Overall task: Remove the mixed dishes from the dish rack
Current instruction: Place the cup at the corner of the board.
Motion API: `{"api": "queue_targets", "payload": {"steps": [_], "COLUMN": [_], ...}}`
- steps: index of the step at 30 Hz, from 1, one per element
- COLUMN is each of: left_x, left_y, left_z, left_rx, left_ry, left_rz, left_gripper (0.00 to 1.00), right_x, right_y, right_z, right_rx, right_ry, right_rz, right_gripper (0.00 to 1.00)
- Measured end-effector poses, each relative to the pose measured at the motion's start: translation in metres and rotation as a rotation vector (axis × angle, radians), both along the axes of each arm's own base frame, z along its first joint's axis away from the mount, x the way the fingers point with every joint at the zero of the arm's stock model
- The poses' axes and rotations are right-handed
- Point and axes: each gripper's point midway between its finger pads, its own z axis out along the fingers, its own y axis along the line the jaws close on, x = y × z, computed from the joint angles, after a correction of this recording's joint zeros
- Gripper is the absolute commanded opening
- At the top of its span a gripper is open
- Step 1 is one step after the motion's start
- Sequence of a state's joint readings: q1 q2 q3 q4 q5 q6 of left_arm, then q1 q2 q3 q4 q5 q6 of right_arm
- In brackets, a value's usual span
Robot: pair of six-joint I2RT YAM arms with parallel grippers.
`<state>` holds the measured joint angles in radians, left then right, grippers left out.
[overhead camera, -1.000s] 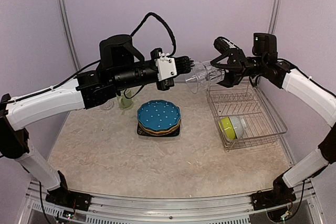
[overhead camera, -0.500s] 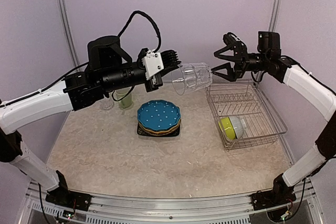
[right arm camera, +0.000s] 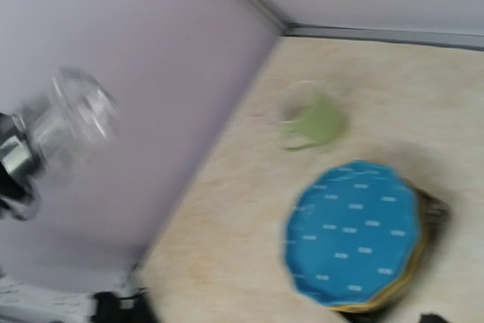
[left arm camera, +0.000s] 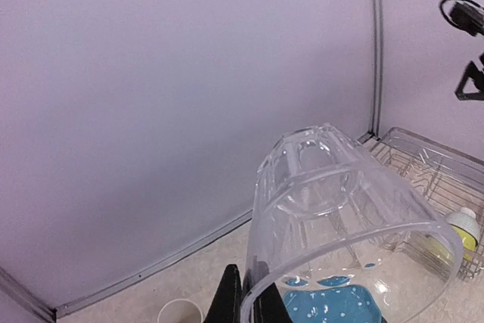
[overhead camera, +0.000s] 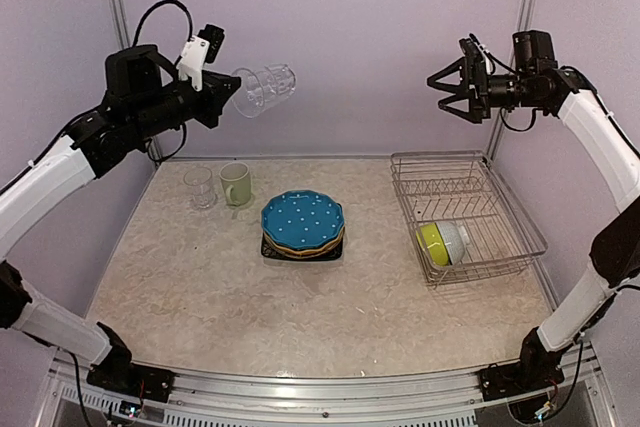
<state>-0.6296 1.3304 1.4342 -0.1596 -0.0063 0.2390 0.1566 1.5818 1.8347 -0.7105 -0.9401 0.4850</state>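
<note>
Overhead, your left gripper pinches a clear glass high over the left of the table. Your right gripper gapes wide, empty, raised near the dish rack. Left wrist: glass rim between dark fingers. Right wrist: blurred, blue plate below.

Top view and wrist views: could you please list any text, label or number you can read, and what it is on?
None readable. The glass, mug, blue plate, bowls and rack carry no text; the plate's white marks are only dots. The right wrist view is blurred.
</note>
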Motion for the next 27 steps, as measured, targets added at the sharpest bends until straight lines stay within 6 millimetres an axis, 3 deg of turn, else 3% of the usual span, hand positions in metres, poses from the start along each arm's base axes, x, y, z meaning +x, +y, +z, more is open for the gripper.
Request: {"api": "queue_targets", "payload": {"steps": [3, 7, 15, 20, 27], "left_x": [0.027, 0.045, 0.043, 0.039, 0.048], "left_y": [0.063, 0.14, 0.266, 0.307, 0.333], "left_z": [0.001, -0.001, -0.054, -0.099, -0.167], "left_rx": [-0.139, -0.316, -0.603, -0.712, -0.802], "left_ry": [0.147, 0.28, 0.548, 0.724, 0.997], "left_rz": [0.199, 0.428, 0.833, 1.013, 1.183], "left_gripper": [0.0, 0.0, 0.0, 0.0, 0.02], "right_x": [0.005, 0.01, 0.022, 0.007, -0.018], "right_y": [-0.012, -0.033, -0.089, -0.131, -0.179], "right_z": [-0.01, -0.028, -0.054, -0.051, -0.049], "right_rx": [-0.102, -0.259, -0.569, -0.708, -0.799], "right_ry": [-0.005, -0.007, -0.03, -0.08, -0.092], "right_rz": [-0.074, -0.179, -0.413, -0.594, -0.849], "right_gripper": [0.99, 0.99, 0.99, 0.99, 0.99]}}
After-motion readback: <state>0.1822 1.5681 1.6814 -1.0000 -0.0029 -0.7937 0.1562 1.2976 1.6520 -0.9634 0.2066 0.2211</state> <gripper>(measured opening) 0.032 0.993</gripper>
